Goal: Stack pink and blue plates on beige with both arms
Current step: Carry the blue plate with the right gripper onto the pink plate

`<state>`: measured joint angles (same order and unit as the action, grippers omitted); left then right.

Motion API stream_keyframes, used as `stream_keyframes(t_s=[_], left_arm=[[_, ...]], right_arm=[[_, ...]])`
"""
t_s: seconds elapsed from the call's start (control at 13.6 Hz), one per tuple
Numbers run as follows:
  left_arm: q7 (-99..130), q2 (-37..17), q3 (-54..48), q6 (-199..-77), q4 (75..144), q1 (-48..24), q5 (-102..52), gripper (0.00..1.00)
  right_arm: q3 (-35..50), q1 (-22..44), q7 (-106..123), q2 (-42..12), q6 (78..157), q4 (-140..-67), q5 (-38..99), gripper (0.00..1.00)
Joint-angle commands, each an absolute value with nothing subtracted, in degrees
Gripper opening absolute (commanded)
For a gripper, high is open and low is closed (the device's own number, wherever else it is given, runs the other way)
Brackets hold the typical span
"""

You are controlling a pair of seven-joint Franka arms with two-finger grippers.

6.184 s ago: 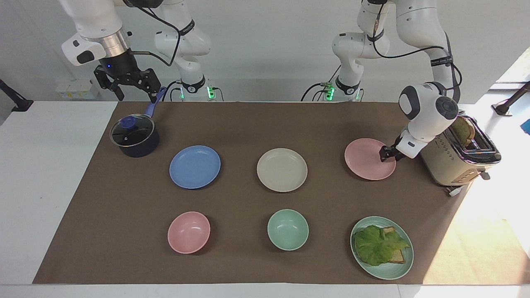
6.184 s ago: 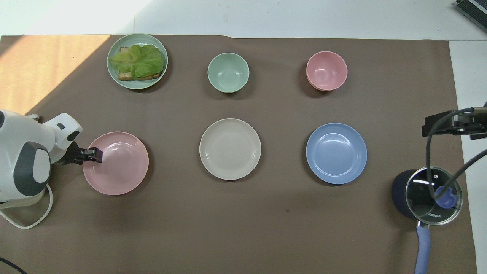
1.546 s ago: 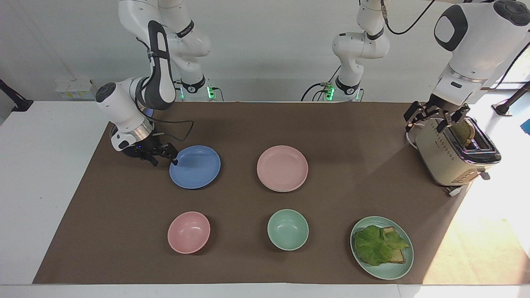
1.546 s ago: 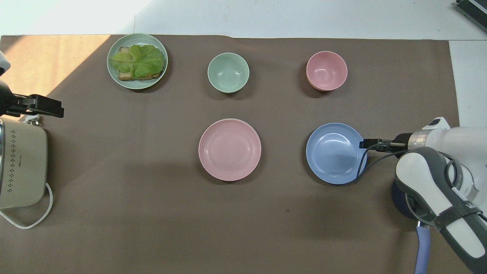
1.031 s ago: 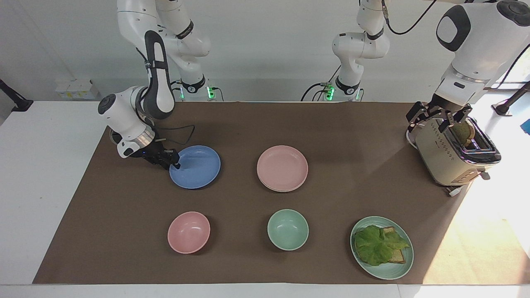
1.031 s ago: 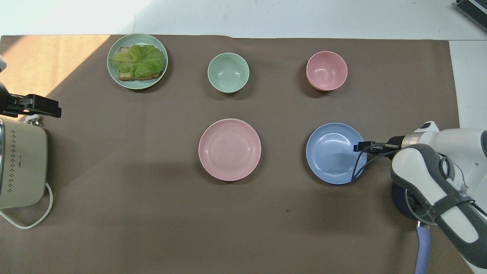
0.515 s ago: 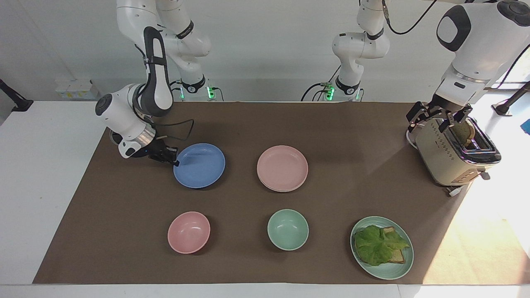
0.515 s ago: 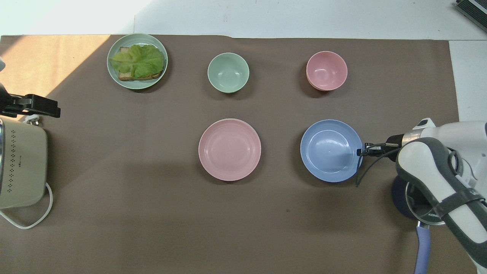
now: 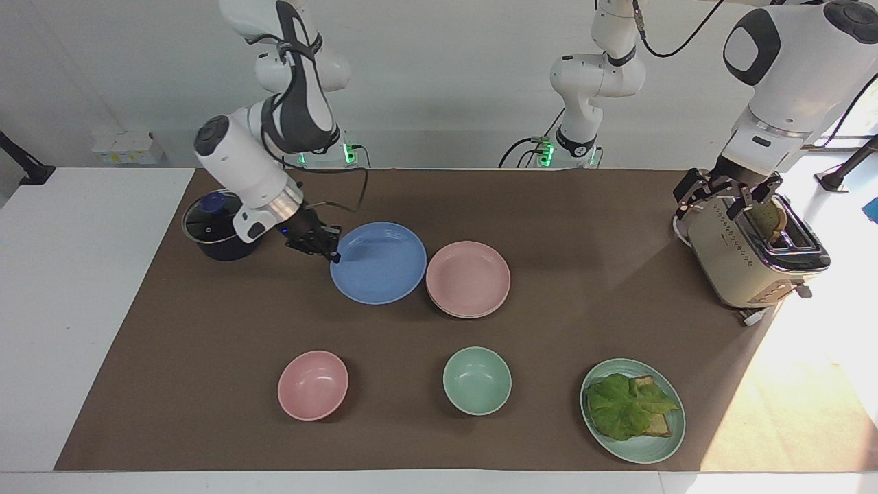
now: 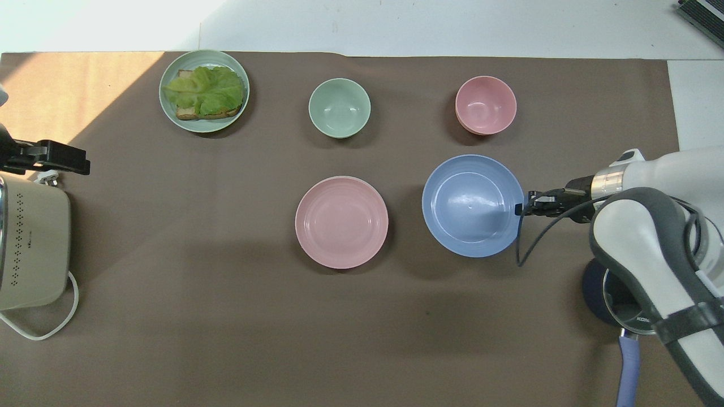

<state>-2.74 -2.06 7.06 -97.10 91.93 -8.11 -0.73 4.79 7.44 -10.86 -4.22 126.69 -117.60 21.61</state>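
The blue plate (image 9: 381,264) (image 10: 472,206) hangs tilted well above the mat, its edge close beside the pink plate (image 9: 468,276) (image 10: 341,221). My right gripper (image 9: 334,255) (image 10: 523,208) is shut on the blue plate's rim, at the side toward the right arm's end of the table. The pink plate lies on the beige plate (image 9: 468,316), of which only a thin rim shows in the facing view. My left gripper (image 9: 727,199) (image 10: 79,161) waits open over the toaster, holding nothing.
A toaster (image 9: 748,261) (image 10: 31,249) stands at the left arm's end, a lidded dark pot (image 9: 219,230) (image 10: 628,294) at the right arm's end. Farther from the robots sit a pink bowl (image 9: 313,384), a green bowl (image 9: 477,380) and a mint plate (image 9: 645,453) with lettuce and toast.
My right gripper closed on the blue plate's rim, lifted it off the mat and carried it toward the pink plate. The left arm has risen to over the toaster.
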Motion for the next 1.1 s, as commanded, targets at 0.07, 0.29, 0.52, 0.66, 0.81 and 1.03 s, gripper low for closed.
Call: stream_keyframes(t_s=[0.07,0.29,0.52,0.66,0.81,1.03], left_arm=[[-3.2,-1.7,6.7,-97.2,92.5,-7.5,-0.9,1.00],[-3.2,-1.7,6.7,-97.2,92.5,-7.5,-0.9,1.00],[-3.2,-1.7,6.7,-97.2,92.5,-7.5,-0.9,1.00],[-3.2,-1.7,6.7,-97.2,92.5,-7.5,-0.9,1.00],[-3.2,-1.7,6.7,-97.2,92.5,-7.5,-0.9,1.00],[-3.2,-1.7,6.7,-97.2,92.5,-7.5,-0.9,1.00]], right_arm=[[5.2,15.4,-20.4,-11.0,130.6,-113.4,19.9,0.00],[5.2,20.3,-25.7,-13.4,131.7,-112.5,16.3,0.00],[5.2,22.8,-26.8,-16.0,134.3,-112.9,15.8,0.00],[5.2,23.5,-27.2,-16.5,135.5,-112.9,15.7,0.00],[5.2,23.5,-27.2,-16.7,135.4,-112.5,15.4,0.18],[5.0,23.4,-27.9,-16.5,134.6,-112.3,12.1,1.00]])
